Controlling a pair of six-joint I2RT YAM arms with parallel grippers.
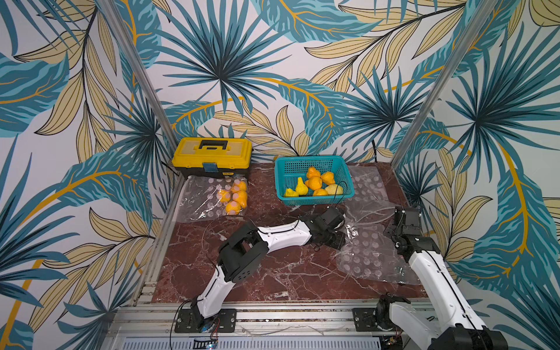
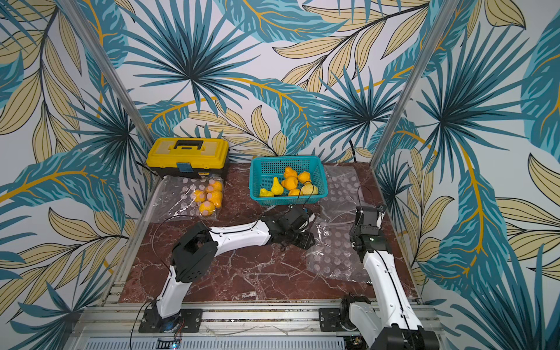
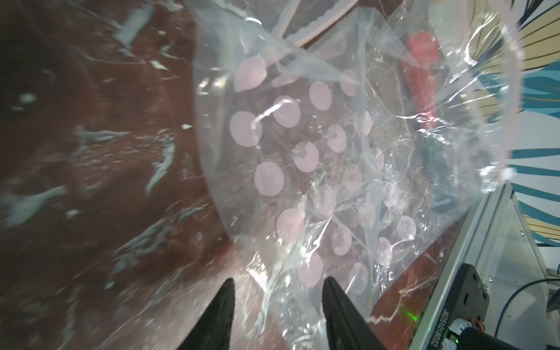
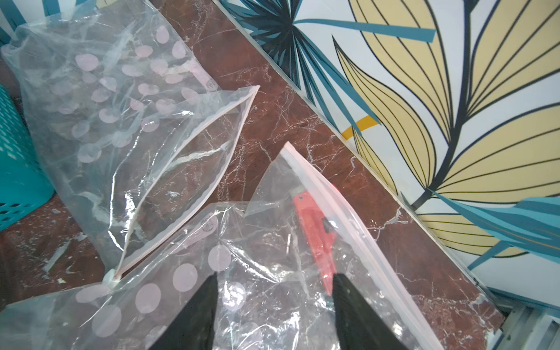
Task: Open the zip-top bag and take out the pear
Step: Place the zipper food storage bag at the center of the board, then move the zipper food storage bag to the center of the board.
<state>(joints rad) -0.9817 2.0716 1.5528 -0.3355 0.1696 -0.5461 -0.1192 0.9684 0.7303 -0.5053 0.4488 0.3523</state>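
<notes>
A clear zip-top bag [image 1: 363,257] [image 2: 333,257] with pale pink dots lies crumpled at the right of the marble table, and I see no fruit in it. My left gripper [image 3: 278,280] is open at the bag's left edge, with loose film [image 3: 318,151] lying between its fingers. My right gripper [image 4: 275,274] is open over the bag's zip end [image 4: 333,197], its fingers apart above the plastic. A red strip [image 4: 315,230] shows through the film beside one finger. A yellow pear [image 1: 300,185] lies in the teal basket [image 1: 312,158].
A second empty dotted bag [image 4: 121,121] lies open behind, next to the basket. Another bag [image 1: 200,200] at the back left holds several orange fruits [image 1: 238,197]. A yellow toolbox [image 1: 212,154] stands at the back left. The patterned wall [image 4: 424,91] is close on the right.
</notes>
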